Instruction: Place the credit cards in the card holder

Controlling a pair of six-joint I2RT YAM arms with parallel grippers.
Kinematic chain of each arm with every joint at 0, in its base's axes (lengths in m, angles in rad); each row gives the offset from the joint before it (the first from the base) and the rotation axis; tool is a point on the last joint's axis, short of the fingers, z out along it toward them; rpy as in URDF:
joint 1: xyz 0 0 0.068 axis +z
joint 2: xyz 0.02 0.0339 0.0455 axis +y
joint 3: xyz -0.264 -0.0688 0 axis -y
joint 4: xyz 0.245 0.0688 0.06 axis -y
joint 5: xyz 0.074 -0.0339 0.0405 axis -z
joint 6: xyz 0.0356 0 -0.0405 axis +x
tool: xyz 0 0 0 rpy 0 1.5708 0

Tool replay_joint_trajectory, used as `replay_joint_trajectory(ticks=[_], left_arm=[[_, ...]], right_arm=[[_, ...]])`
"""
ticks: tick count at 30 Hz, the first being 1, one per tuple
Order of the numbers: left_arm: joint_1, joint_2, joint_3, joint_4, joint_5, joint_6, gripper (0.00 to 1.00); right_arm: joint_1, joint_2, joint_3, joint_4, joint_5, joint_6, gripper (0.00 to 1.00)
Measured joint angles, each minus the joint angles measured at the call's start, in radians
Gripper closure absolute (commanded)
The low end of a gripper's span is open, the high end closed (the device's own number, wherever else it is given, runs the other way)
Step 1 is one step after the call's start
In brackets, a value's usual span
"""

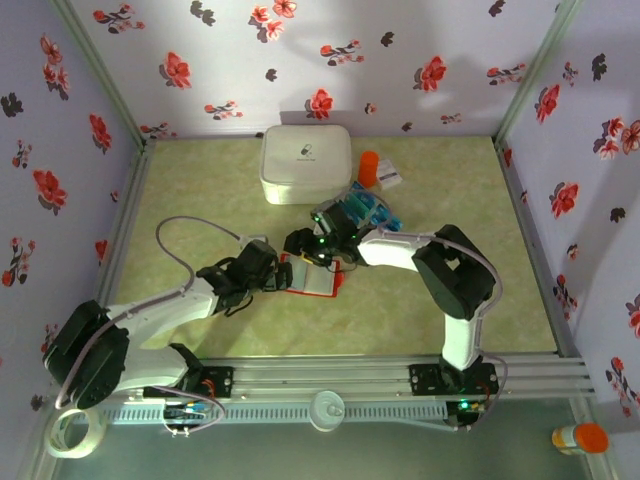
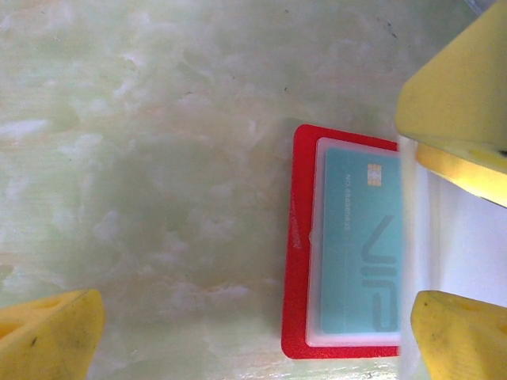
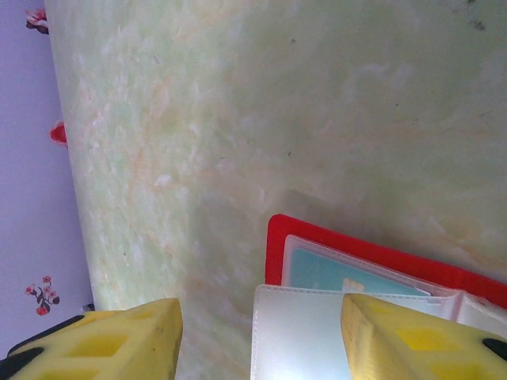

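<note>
Just starting: showing one credit card (image 2: 360, 237) tucked in the card holder (image 2: 295, 237) between the wide-open left jaws, leaving more cards (image 1: 372, 210) waiting past the open, empty right jaws.

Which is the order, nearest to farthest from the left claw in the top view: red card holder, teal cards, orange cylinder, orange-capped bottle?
From the left claw:
1. Red card holder, just to its right.
2. Teal cards, farther back and to the right.
3. Orange cylinder, behind the cards, near the back.
4. Orange-capped bottle, far right, at the near corner.
</note>
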Motion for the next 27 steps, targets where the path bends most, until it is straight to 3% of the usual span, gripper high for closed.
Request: replay_joint_trajectory(ticks=[27], left_arm=[[0.0,0.163,-0.008,0.093,0.01,0.004,0.0]], right_arm=[[0.011,0.061,-0.008,0.1,-0.025,0.063,0.45]])
